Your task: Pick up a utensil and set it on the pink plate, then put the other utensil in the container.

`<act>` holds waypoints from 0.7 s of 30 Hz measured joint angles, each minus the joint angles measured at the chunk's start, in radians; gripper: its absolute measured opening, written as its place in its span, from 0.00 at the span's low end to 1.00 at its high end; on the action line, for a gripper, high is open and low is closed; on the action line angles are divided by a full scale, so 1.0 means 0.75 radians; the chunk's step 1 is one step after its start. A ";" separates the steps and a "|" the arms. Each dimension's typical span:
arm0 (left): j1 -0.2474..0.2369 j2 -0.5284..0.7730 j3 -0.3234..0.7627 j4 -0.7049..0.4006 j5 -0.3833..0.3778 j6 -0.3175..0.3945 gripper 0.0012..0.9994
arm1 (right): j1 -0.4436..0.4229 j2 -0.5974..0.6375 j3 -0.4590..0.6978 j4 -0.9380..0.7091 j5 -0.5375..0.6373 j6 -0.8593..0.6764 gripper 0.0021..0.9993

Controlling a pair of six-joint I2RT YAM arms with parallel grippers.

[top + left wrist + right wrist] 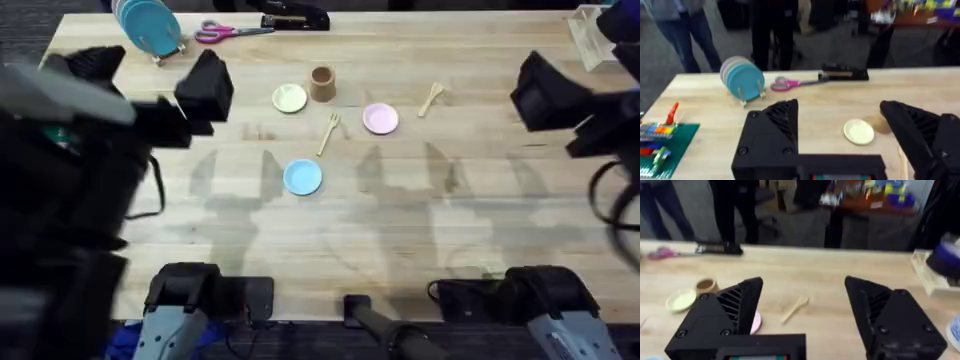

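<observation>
Overhead: fork [328, 133] flat on worktop [420, 220], at 9 o'clock of pink plate [380, 119]. Likely light, stiff, thin; pinch mid-handle.
Left wrist: left gripper [840, 137] gapes empty.
Right wrist: right gripper [805, 315] open; spoon [794, 309] beyond.

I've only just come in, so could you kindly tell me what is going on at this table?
Nothing is being held yet. Two robot arms hang over the wooden table with open jaws: the left gripper and the right gripper. The small pale wooden fork lies between the pale yellow plate and the small round pink plate. The small wooden spoon lies right of the pink plate. The brown cylindrical cup stands upright.
</observation>
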 joint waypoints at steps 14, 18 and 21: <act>0.000 0.637 0.841 -0.883 0.010 0.008 0.99 | 0.000 0.594 0.812 -0.801 -0.004 0.003 1.00; 0.000 0.800 0.991 -1.050 0.035 0.008 0.99 | 0.000 0.775 0.986 -1.010 -0.003 0.003 1.00; 0.000 0.921 1.078 -1.172 0.047 0.008 0.99 | 0.000 0.914 1.104 -1.164 -0.005 0.003 1.00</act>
